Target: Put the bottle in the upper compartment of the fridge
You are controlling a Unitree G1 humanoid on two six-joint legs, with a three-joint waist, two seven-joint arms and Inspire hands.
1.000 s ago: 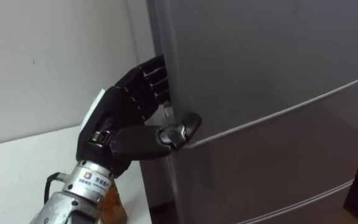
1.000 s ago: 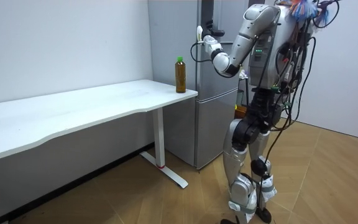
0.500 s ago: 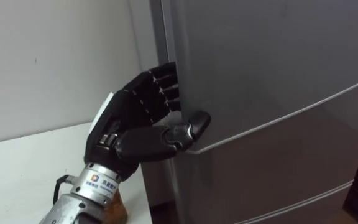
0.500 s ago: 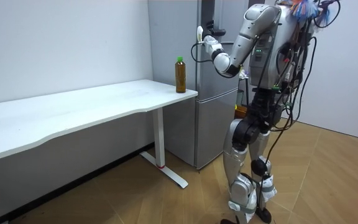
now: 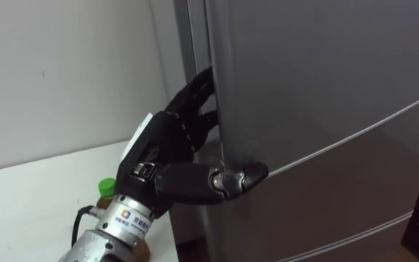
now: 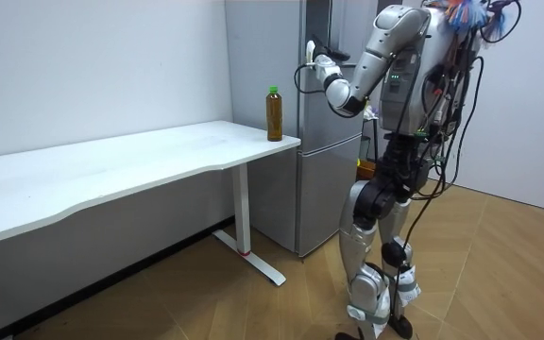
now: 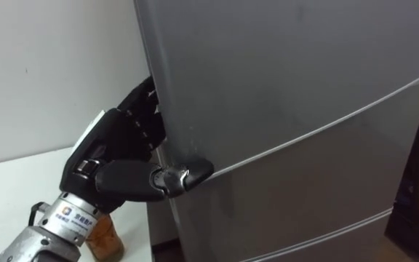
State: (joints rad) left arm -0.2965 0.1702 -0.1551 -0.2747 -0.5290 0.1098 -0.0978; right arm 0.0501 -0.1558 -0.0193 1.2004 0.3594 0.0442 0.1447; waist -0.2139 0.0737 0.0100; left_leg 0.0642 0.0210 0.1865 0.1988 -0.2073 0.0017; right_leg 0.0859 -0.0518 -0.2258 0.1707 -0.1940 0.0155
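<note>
White desk (image 6: 159, 156) and grey fridge (image 6: 321, 189) stand side by side against the wall, and the robot stands in front of the fridge. Its left robot hand (image 5: 169, 156) is grasping the edge of the upper fridge door (image 5: 326, 65), with the fingers behind the edge and the thumb on the front. The bottle (image 6: 274, 113) stands upright on the desk corner, just beside the fridge.

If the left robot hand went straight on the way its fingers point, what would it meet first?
The upper fridge door: the left robot hand hooks its edge, thumb on the front. Pushed on, the fingers would probably meet the fridge body behind it; depth is unclear.
</note>
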